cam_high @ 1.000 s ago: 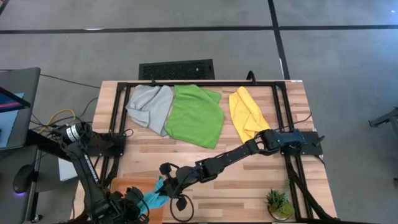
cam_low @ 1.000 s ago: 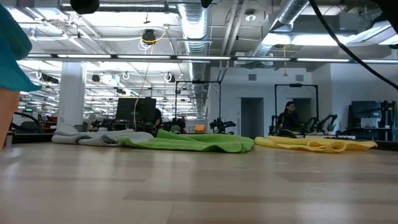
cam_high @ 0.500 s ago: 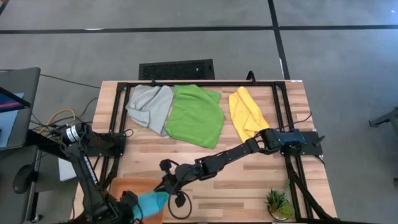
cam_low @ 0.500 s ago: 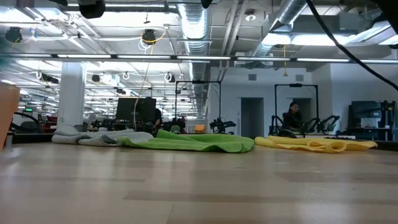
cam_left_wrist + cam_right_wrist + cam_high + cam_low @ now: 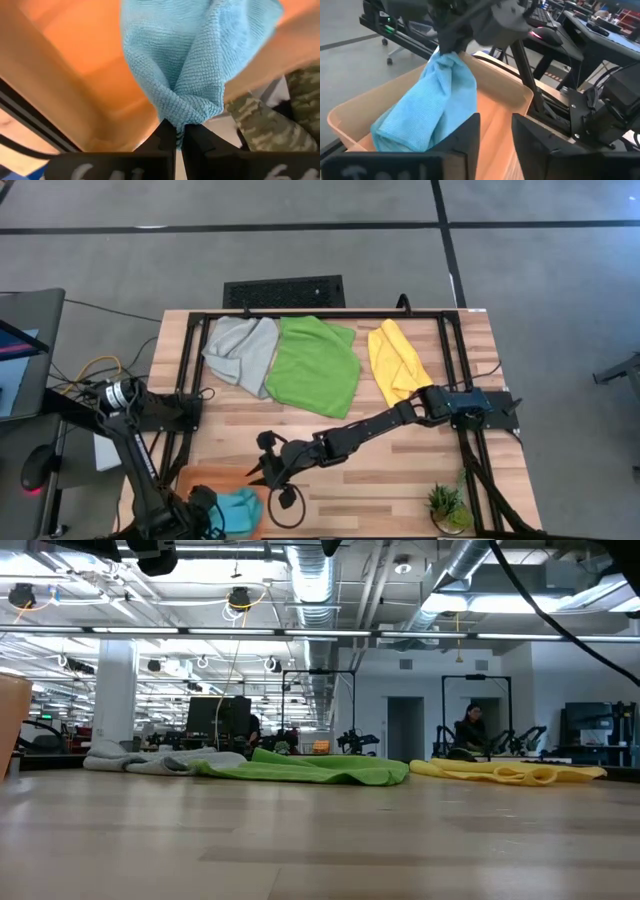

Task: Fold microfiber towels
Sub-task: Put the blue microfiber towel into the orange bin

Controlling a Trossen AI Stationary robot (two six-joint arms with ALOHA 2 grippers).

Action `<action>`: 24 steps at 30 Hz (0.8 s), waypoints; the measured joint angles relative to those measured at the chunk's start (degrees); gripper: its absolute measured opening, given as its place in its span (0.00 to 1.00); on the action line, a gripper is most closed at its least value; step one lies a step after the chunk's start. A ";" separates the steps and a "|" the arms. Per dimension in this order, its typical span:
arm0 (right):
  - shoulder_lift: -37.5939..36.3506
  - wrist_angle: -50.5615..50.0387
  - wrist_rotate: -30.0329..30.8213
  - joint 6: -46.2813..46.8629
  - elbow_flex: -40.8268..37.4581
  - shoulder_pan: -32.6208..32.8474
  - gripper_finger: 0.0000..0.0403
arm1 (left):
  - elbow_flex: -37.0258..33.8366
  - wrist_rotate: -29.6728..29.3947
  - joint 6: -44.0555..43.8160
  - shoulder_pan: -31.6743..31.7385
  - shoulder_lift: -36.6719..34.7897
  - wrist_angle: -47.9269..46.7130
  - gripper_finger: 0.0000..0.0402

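Observation:
The teal blue towel [image 5: 241, 508] hangs bunched from my left gripper [image 5: 178, 136] over the orange tray [image 5: 200, 479] at the table's near left corner. My right gripper [image 5: 259, 471] stands just beyond the tray's far right side, open and empty, its fingers pointing at the towel [image 5: 427, 107]. The light grey towel [image 5: 240, 348], the bright green towel [image 5: 316, 365] and the yellow towel [image 5: 396, 362] lie crumpled in a row along the table's far side. My left gripper pinches a gathered bunch of the teal towel [image 5: 186, 119] between its two fingers, several layers together. The towel hangs below the fingers [image 5: 446, 50], slack. Its lower end [image 5: 400, 134] lies in the orange tray.
A small potted plant [image 5: 447, 505] stands at the near right corner. Dark frame rails [image 5: 186, 370] run along the table's left, far and right sides. The tray's wall [image 5: 10, 725] shows at the low view's left edge. Bare wood lies between the towels and the near edge.
My left gripper has carried the teal towel down and toward the table's near edge, into the tray; the towel has dropped out of the low view. My right gripper has drawn back a little from the towel toward the far edge.

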 joint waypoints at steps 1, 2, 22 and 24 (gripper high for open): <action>0.00 -0.06 0.30 -0.04 0.00 0.00 0.33 | -0.79 -0.02 0.00 0.02 0.00 0.20 0.00; 0.00 -0.16 0.31 -0.07 0.00 0.01 0.35 | -1.56 0.16 0.04 0.07 0.00 0.45 0.00; -5.51 -12.57 0.48 -0.50 0.02 0.12 0.36 | -3.83 -2.72 -1.76 0.13 -0.02 -7.02 0.03; -5.51 -12.39 0.48 -0.52 0.02 0.15 0.35 | -3.86 -3.89 0.32 0.11 -0.02 -7.28 0.06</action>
